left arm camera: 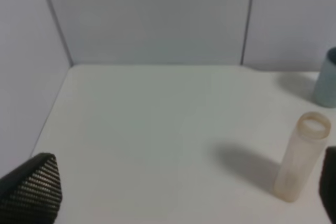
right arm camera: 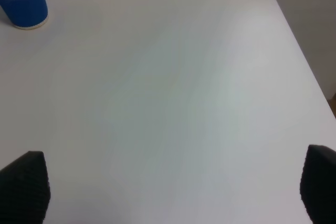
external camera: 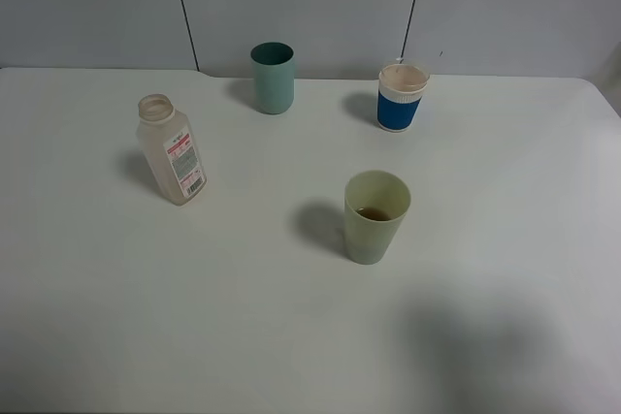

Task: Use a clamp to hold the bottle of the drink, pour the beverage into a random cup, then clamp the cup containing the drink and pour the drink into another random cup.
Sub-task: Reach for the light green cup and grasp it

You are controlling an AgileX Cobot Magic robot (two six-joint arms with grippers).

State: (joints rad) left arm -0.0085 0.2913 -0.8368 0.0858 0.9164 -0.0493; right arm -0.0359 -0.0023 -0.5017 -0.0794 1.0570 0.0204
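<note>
Left jaws wide, right jaws wide, both empty, tips cropped, teal cup [left arm camera: 327,80] half cut off

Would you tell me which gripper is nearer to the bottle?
Left. The bottle stands ahead of the left gripper, beside one finger; the right gripper faces bare table, with the blue-and-white cup at the edge of its view and no bottle in view.

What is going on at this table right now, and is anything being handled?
Nothing is being held at this moment. The left gripper and the right gripper are both open above the table. The bottle stands upright and capless. The pale green tumbler holds a little brown beverage, so the first pour looks done. The blue-and-white cup and the teal cup stand at the back, untouched.
</note>
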